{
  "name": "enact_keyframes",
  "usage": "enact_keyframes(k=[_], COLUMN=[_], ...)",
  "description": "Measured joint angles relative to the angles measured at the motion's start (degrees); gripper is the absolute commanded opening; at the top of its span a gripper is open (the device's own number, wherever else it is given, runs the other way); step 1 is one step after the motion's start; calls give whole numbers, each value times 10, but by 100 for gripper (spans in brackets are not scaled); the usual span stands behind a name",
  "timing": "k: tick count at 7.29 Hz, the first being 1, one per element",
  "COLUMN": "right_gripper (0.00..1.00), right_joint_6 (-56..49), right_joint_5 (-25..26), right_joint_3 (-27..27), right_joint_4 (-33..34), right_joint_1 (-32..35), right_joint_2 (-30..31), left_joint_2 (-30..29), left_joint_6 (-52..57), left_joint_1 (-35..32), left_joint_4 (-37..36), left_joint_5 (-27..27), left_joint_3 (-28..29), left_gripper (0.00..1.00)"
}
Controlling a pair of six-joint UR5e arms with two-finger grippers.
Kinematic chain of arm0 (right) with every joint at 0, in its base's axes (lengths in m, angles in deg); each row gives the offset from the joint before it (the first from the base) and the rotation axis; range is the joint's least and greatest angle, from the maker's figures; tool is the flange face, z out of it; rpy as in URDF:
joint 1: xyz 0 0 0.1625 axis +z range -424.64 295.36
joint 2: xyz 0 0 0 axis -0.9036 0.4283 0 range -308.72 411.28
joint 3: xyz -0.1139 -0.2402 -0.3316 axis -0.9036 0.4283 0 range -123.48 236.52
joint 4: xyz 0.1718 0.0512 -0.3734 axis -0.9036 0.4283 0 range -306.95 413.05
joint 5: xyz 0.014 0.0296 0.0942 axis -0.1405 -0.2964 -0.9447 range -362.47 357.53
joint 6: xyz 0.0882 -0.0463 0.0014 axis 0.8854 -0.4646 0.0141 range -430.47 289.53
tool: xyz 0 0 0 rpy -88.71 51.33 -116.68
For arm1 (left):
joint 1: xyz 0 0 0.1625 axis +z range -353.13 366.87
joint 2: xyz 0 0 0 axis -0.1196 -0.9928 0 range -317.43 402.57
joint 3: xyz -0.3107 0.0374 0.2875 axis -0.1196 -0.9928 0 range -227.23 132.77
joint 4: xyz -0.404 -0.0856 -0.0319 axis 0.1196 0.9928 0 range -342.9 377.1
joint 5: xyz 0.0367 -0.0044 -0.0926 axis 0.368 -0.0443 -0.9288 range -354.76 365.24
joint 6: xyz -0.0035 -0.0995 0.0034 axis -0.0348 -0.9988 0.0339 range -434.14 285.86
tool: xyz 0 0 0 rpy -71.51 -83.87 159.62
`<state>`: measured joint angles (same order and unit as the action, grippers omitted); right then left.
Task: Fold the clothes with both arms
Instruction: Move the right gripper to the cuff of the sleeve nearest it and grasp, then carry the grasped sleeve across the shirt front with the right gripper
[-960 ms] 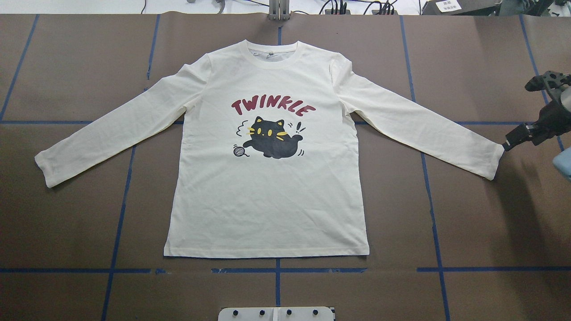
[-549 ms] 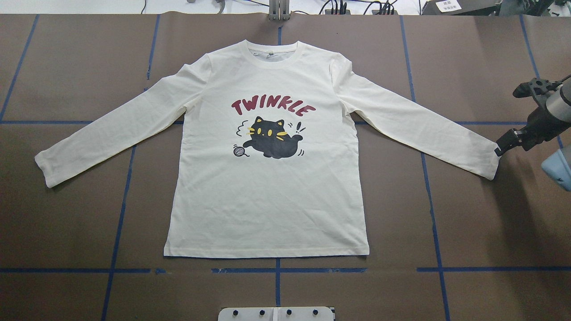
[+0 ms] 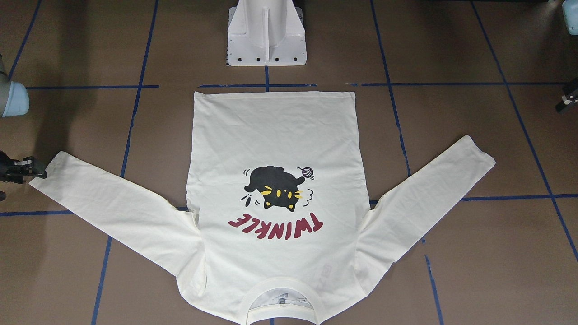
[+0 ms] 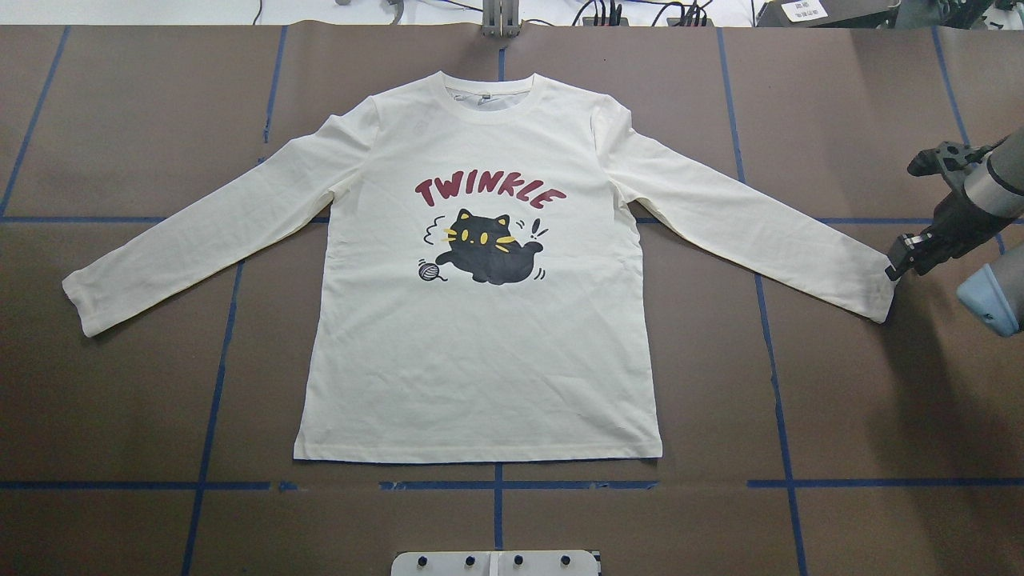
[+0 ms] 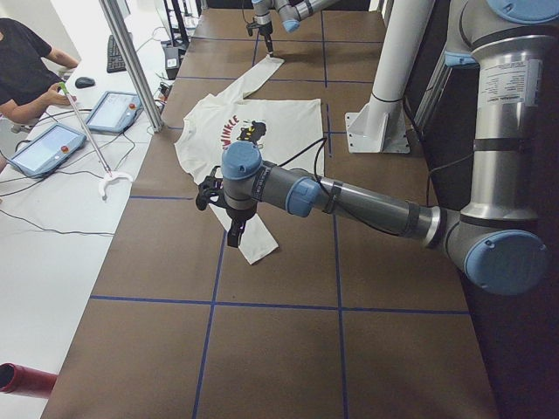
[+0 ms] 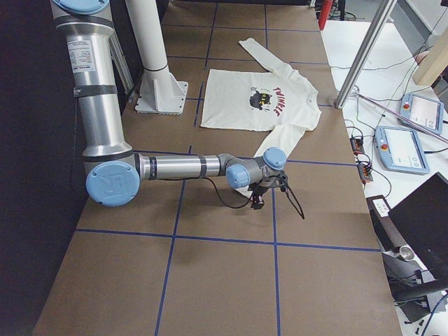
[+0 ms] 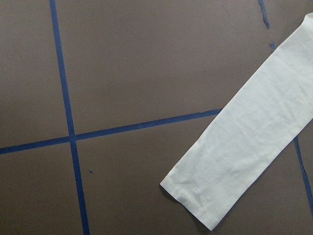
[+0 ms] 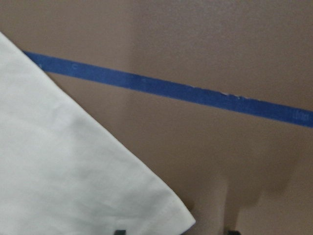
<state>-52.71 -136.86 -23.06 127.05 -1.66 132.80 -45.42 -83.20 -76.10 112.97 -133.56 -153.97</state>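
T-shirt (image 4: pixel 480 376) looks limp, light, flat on tabletop (image 4: pixel 120 400), so pinch sleeve ends: right gripper (image 4: pixel 893 270) fingers spread at one cuff (image 4: pixel 882 294), left gripper (image 5: pixel 233 237) fingers can't tell.

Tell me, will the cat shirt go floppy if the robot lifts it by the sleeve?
Probably floppy: the T-shirt is thin, creased cloth lying flat, so it should droop from the right gripper. Pushed, it would likely bunch into more wrinkles rather than slide.
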Motion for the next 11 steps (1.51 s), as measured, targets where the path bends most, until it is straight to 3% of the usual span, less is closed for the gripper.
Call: enact_keyframes(k=[3,6,7,9,11], right_gripper=[0,0,0,0,0], right_joint_6=[-3,6,37,217,404], right_joint_5=[-2,-19,-29,-31,13], right_joint_3=[-1,-101,-152,-212,-174], right_joint_4=[0,47,100,160,166], right_joint_1=[0,2,-3,-57,-131], right_joint_2=[-3,-19,-47,-145,-293], left_joint_2=[1,1,1,1,1], left_joint_6=[1,1,1,0,0], left_joint_1=[0,0,0,0,0], left_joint_4=[1,2,3,17,26], left_joint_5=[2,2,2,2,3], left_joint_3=[2,1,0,-2,0], left_gripper=[100,100,100,100,100])
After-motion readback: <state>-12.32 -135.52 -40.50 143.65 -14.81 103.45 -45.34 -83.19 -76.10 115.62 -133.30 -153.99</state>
